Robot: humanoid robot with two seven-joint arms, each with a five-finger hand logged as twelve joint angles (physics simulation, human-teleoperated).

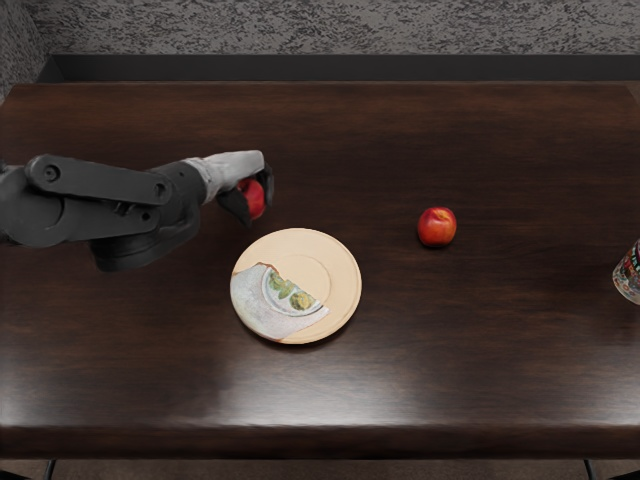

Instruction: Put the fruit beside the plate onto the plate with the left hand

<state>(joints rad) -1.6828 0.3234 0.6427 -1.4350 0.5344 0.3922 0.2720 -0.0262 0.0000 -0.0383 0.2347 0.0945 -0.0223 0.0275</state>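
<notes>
Dark brown wood makes up the counter (480, 360), which fills most of the head view and runs back to a grey speckled wall. The left arm (90, 200), dark grey and bulky, comes in from the left edge and stretches toward the middle. Just beyond its end, nearer the front, lies the tan plate (335, 262), round, with a pale patch and greenish bits on its left half. The left robot hand (243, 185) sits just behind the plate's far-left rim, its black fingers curled around a red fruit (252, 197). That fruit is beside the plate, not on it; whether it rests on the counter or is lifted cannot be told. A second fruit (437, 227), red and yellow, stands alone on the wood, right of the plate and apart from it. A small container (628, 272) is cut off by the right edge.
</notes>
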